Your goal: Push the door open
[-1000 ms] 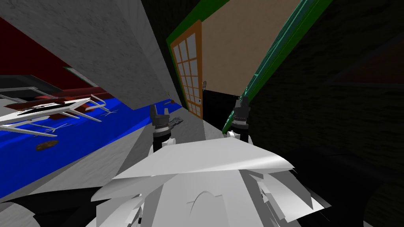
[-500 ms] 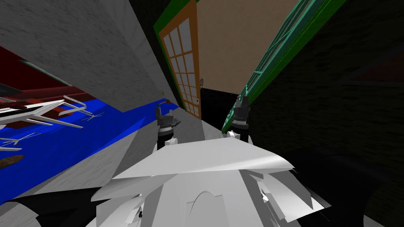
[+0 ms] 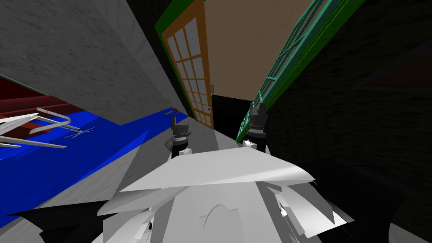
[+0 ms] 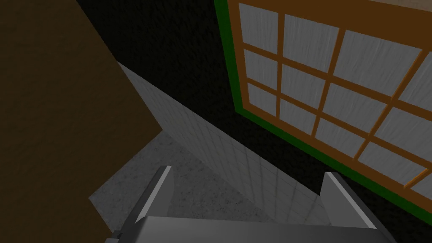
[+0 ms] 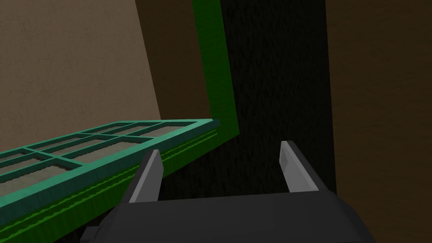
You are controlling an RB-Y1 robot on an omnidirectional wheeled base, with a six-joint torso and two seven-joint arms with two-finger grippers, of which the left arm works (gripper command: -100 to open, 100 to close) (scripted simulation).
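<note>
An orange-brown door with grey panes in a green frame stands ahead to the left, a small handle at its edge. The same door lies ahead of my left gripper, which is open and touches nothing. On the right a teal paned door stands edge-on along a dark wall. My left gripper is short of the orange door. My right gripper is open and empty beside the teal door; the door's edge runs close by one of its fingers.
A grey wall block juts out on the left, with a blue floor and thin white furniture legs beyond it. A black area lies between the two doors. A dark wall takes up the right.
My view has swung: the orange door now looks taller and nearer, and the blue floor and white furniture have slid off to the left. My left hand has turned at the wrist.
</note>
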